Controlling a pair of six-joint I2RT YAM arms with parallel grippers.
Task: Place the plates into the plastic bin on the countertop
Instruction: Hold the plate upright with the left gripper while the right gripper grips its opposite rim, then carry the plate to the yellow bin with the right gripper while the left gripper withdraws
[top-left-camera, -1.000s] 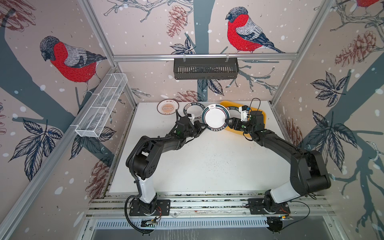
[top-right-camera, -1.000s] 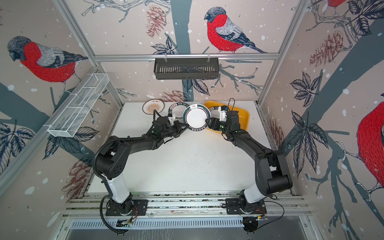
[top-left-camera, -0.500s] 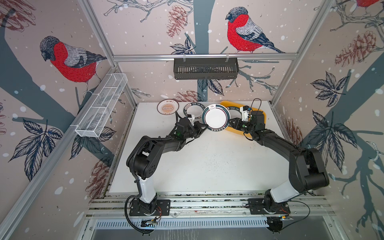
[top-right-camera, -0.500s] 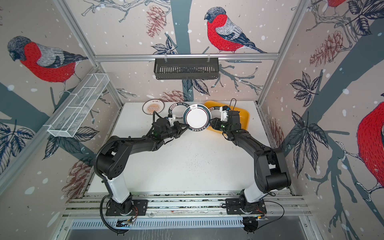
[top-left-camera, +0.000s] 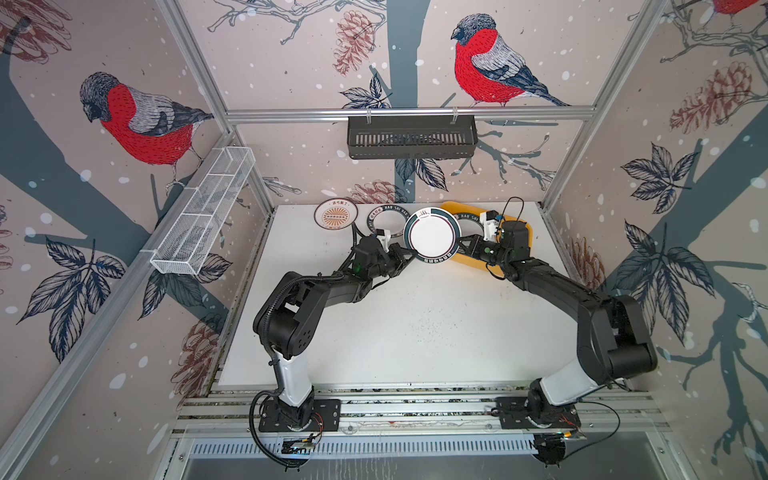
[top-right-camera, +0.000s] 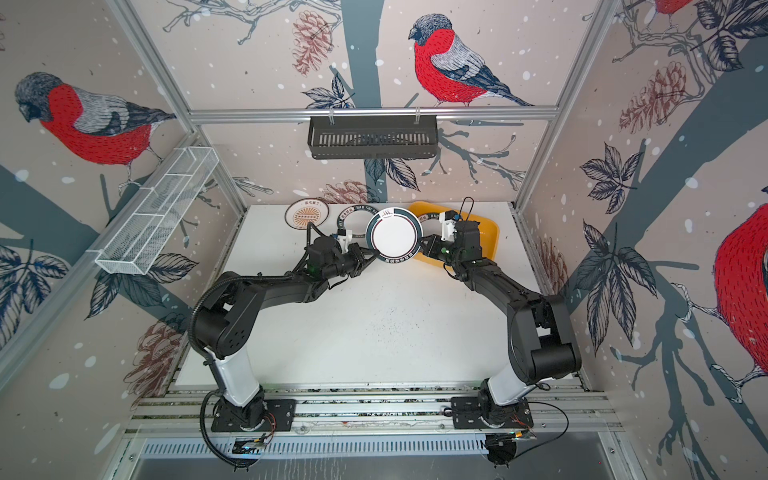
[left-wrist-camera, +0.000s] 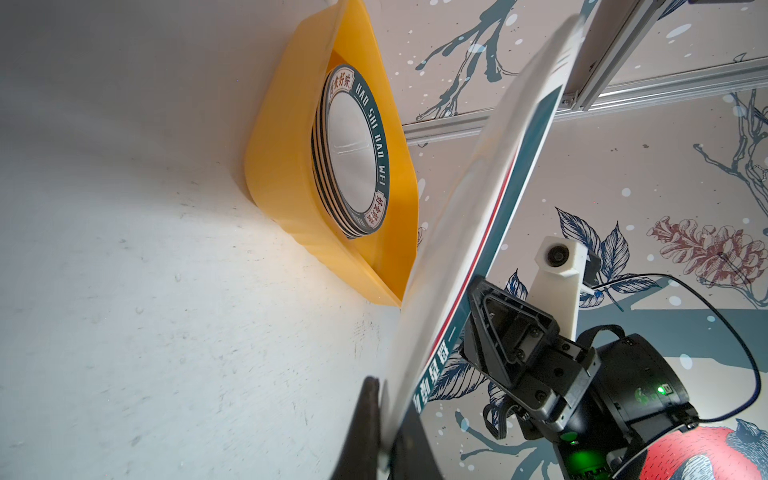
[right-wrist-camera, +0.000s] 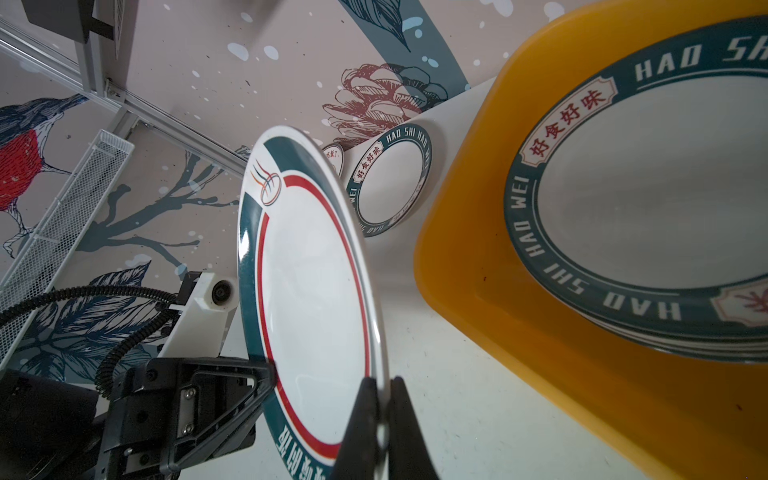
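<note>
- Plate (top-left-camera: 432, 237), round and white with a teal rim band and a thin red ring, hangs above the far middle of the flat white countertop (top-left-camera: 415, 324).
- Left gripper (top-left-camera: 402, 252) pinches its left rim.
- Right gripper (right-wrist-camera: 380, 392) is clamped on its right rim.
- Shallow yellow plastic bin (top-left-camera: 467, 262) sits far right, holding a stack of lettered-rim plates (left-wrist-camera: 353, 145).
- Orange-sunburst plate (top-left-camera: 336, 213) and another lettered-rim plate (top-left-camera: 384, 220) lie far left.

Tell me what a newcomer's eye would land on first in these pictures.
The red-ringed plate stands out: held above the far middle of the countertop, pinched at opposite rims by the left gripper and right gripper. Beside it, on the right arm's side, the yellow bin holds a stack of lettered plates.
</note>
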